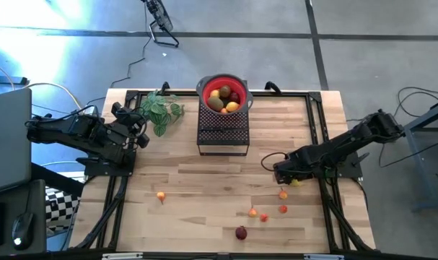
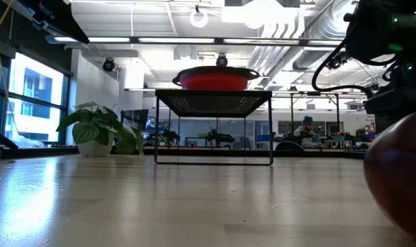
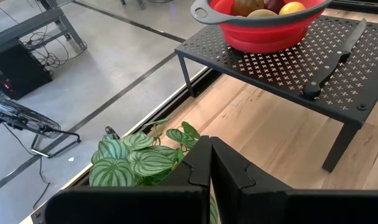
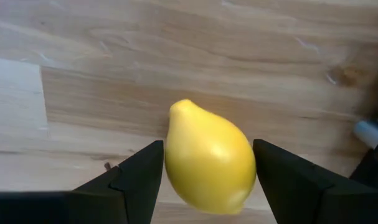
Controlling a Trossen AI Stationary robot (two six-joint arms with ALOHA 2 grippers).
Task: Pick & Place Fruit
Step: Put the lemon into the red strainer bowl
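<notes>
I am reaching my right gripper (image 4: 207, 180) low over the right side of the table (image 1: 204, 180), and its fingers (image 4: 136, 177) are standing on either side of a yellow lemon (image 4: 208, 158); the lemon is filling the gap between them, but I cannot tell whether the pads are pressing on it or just flanking it; under it the wooden boards are showing, and from above only a sliver of its yellow (image 1: 296, 183) is peeking out just beside my wrist.

My left gripper (image 3: 210, 168) is waiting at the left edge of the table with its fingers pressed together on nothing, pointing past the leafy plant (image 3: 136, 158) toward the black mesh stand (image 3: 338, 87); a knife (image 3: 338, 59) is lying on that stand beside the red bowl (image 3: 263, 28).

The bowl (image 1: 224, 92) is sitting on top of the stand at the back middle of the table, and it is holding several pieces of fruit (image 1: 224, 100), yellow, brown-green and dark red; other pieces are lying loose on the near part of the table: an orange one (image 1: 161, 195) off to the left, four small orange and red ones (image 1: 265, 209) in a cluster near the right, and a dark red ball (image 1: 241, 232) close to the front edge.
</notes>
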